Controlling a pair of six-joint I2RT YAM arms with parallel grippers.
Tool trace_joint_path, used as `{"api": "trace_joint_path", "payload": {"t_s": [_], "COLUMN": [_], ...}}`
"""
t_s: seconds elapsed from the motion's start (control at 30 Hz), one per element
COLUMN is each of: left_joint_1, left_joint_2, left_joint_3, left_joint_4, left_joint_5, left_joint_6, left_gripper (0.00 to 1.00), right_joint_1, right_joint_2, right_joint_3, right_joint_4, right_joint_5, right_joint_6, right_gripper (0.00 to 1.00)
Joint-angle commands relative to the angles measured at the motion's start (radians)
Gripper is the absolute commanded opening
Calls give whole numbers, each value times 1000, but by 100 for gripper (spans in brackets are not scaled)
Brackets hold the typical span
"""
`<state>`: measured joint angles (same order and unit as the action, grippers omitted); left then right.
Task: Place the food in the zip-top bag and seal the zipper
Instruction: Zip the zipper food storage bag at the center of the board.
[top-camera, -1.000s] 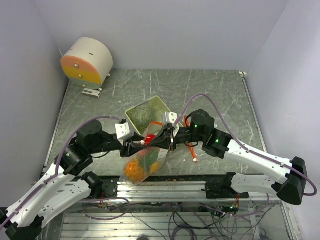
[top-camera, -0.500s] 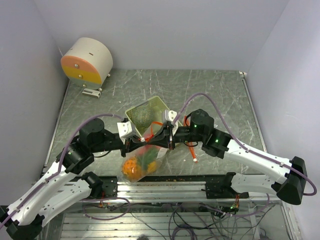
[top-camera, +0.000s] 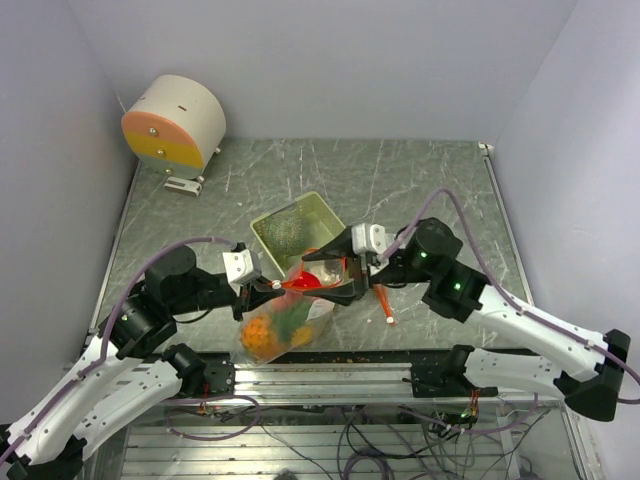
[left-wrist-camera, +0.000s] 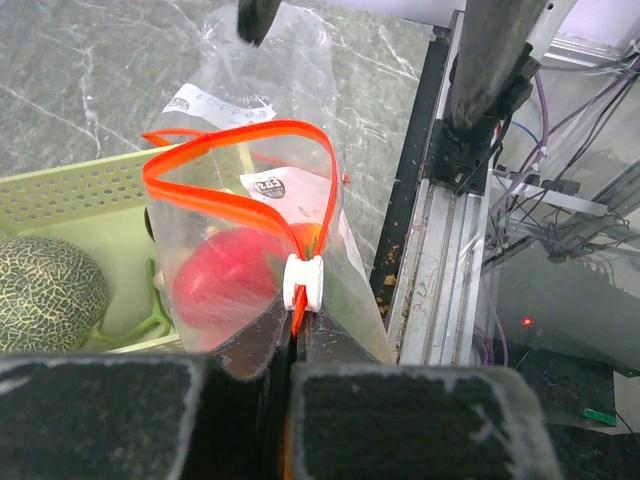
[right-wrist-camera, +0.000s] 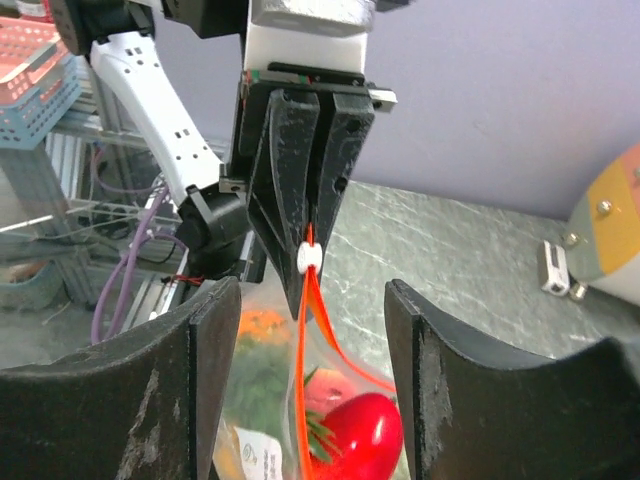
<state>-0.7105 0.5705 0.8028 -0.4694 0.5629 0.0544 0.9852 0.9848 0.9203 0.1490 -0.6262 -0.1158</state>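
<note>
The bag (top-camera: 283, 318) hangs from the left gripper (left-wrist-camera: 297, 325), which pinches the zipper (left-wrist-camera: 230, 138) at the slider (left-wrist-camera: 303, 283). Pepper (left-wrist-camera: 222, 284) and orange fruit (top-camera: 262, 335) are inside; the melon (left-wrist-camera: 45, 290) is in the basket (left-wrist-camera: 70, 190). Right gripper (right-wrist-camera: 305, 290) gapes empty — astride the strip. Film likely limp, slippery — hold the stiffer zipper track.

Two bags (left-wrist-camera: 240, 150), one basket (left-wrist-camera: 70, 185), one melon (left-wrist-camera: 45, 290).

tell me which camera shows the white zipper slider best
The left wrist view: the slider sits large and sharp mid-frame, on the orange zipper just past the left pincer. The right wrist view shows it small, at that pincer's tip. From the top camera it is too small to tell.
</note>
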Motion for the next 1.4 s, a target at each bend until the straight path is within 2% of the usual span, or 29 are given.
{"api": "trace_joint_path", "payload": {"t_s": [0.0,0.27,0.47,0.6,0.77,1.0,1.23,1.37], "left_joint_1": [2,2,2,2,2,2,2,2], "left_joint_2": [3,-8,-14,-17,-18,-21,-30,-43], "left_joint_3": [-1,-3,-8,-11,-10,-13,-11,-4], "left_joint_4": [-7,-13,-12,-15,-17,-15,-14,-19], "left_joint_5": [-14,-24,-36,-40,-44,-46,-51,-57], "left_joint_6": [-17,-17,-21,-18,-18,-21,-23,-24], "left_gripper": [7,7,7,7,7,7,7,7], "right_joint_1": [0,0,0,0,0,0,1,-2], "right_joint_2": [105,213,266,299,326,319,344,333], "right_joint_3": [67,75,121,133,143,130,151,125], "right_joint_4": [-1,92,137,146,143,135,62,46], "right_joint_5": [-130,-168,-219,-204,-251,-239,-224,-151], "right_joint_6": [-54,-15,28,43,49,48,30,26], "right_gripper": [60,60,50,47,36,23,0,0]}}
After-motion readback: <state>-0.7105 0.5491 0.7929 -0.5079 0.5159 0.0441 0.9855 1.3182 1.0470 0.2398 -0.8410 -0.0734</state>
